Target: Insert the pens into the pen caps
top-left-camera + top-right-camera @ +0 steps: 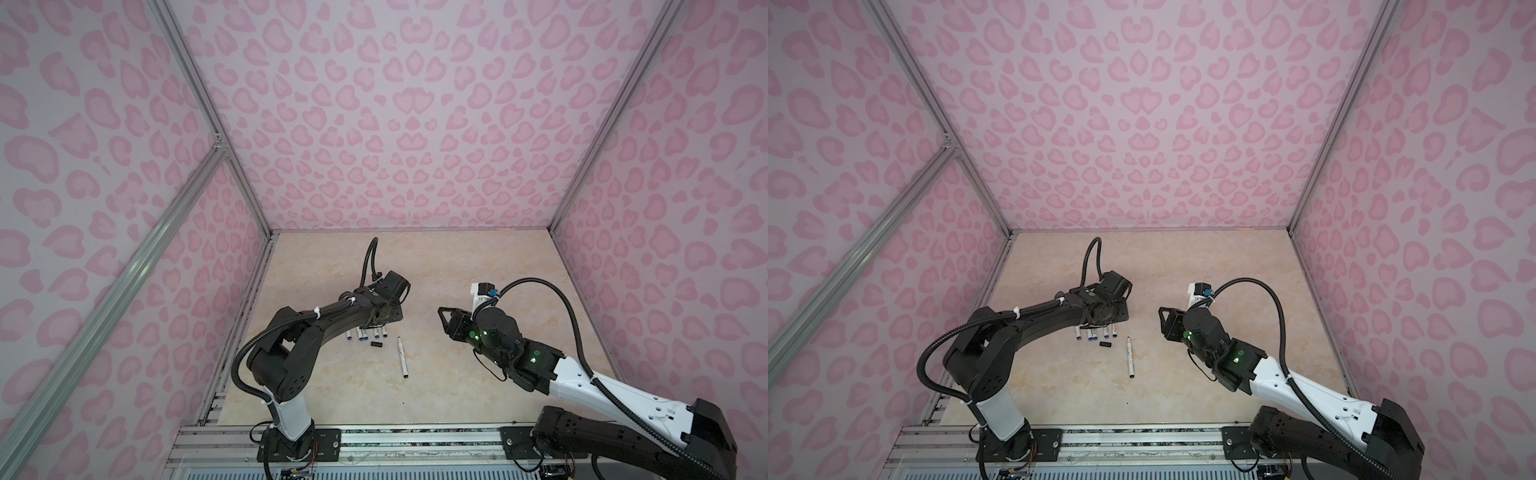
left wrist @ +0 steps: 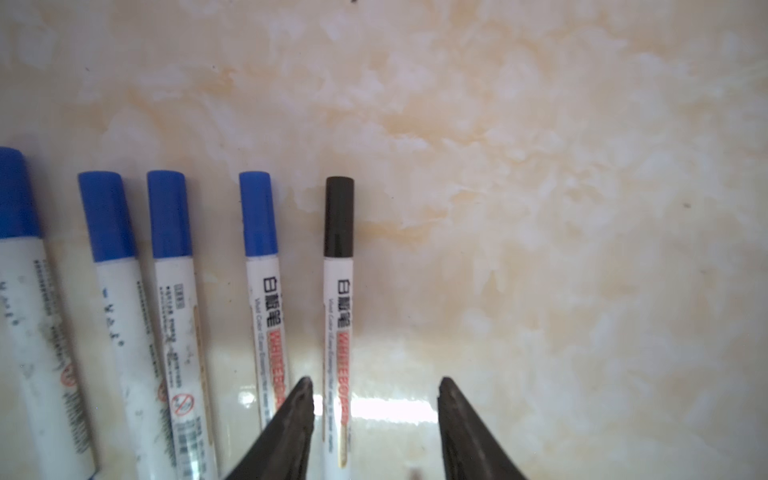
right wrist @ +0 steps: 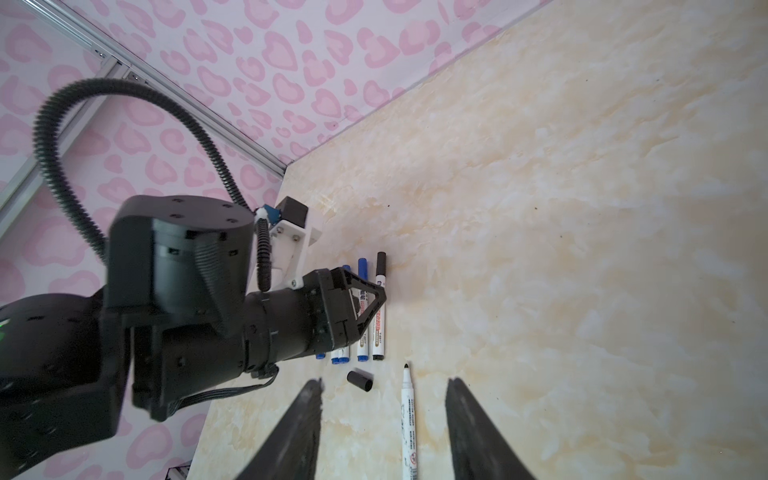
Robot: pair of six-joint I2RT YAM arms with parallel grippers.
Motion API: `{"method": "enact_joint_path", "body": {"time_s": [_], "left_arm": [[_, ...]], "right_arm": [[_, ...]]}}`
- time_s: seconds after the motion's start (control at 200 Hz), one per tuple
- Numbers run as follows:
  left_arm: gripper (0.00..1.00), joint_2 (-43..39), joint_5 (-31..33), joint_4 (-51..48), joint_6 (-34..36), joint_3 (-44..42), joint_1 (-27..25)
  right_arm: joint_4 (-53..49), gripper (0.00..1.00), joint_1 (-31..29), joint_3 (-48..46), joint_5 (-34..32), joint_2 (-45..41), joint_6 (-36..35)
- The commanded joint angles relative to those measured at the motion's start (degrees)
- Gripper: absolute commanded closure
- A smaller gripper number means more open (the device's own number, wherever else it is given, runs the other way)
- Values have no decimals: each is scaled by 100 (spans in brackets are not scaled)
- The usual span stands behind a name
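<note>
Several capped pens lie side by side in a row (image 1: 365, 333) (image 1: 1096, 332) under my left wrist. The left wrist view shows blue caps (image 2: 257, 214) on most of them and a black cap (image 2: 339, 216) on the end pen (image 2: 337, 316). My left gripper (image 2: 374, 382) is open just above the table, and that black-capped pen lies between its fingers, close to one fingertip (image 2: 301, 399). Just in front of the row lie a loose black pen cap (image 1: 376, 345) (image 3: 360, 380) and an uncapped pen (image 1: 402, 357) (image 3: 409, 419). My right gripper (image 3: 384, 390) (image 1: 444, 318) hovers open and empty to their right.
The marbled beige table (image 1: 457, 386) is walled by pink-patterned panels on three sides. An aluminium rail (image 1: 374, 440) carrying both arm bases runs along its front edge. The left arm (image 3: 178, 299) and its cable fill much of the right wrist view.
</note>
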State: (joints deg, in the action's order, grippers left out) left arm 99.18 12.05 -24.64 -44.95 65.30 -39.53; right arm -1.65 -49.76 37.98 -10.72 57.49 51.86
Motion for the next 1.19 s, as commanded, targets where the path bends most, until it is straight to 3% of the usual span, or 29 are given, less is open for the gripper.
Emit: {"method": "enact_joint_path", "body": {"time_s": [0.0,0.205,0.445,1.09,1.19], "left_arm": [[47,-528,248,-271,-201,-139,-296],[46,-1258,779,-333,-1248,-859,-1232],[46,-1114,928,-190,-1831,-1107,-1875],[57,156,798,-94,-1979,-777,-1953],[63,304,800,-169,-1974,-719,-1953]], "right_arm": [[-73,50,75,-70,-149,-75,-43],[-211,50,334,-193,-236,-397,-61],[-345,50,519,-389,-281,-822,-70],[-351,50,520,-423,-270,-888,-80],[-347,50,520,-414,-291,-869,-92]]}}
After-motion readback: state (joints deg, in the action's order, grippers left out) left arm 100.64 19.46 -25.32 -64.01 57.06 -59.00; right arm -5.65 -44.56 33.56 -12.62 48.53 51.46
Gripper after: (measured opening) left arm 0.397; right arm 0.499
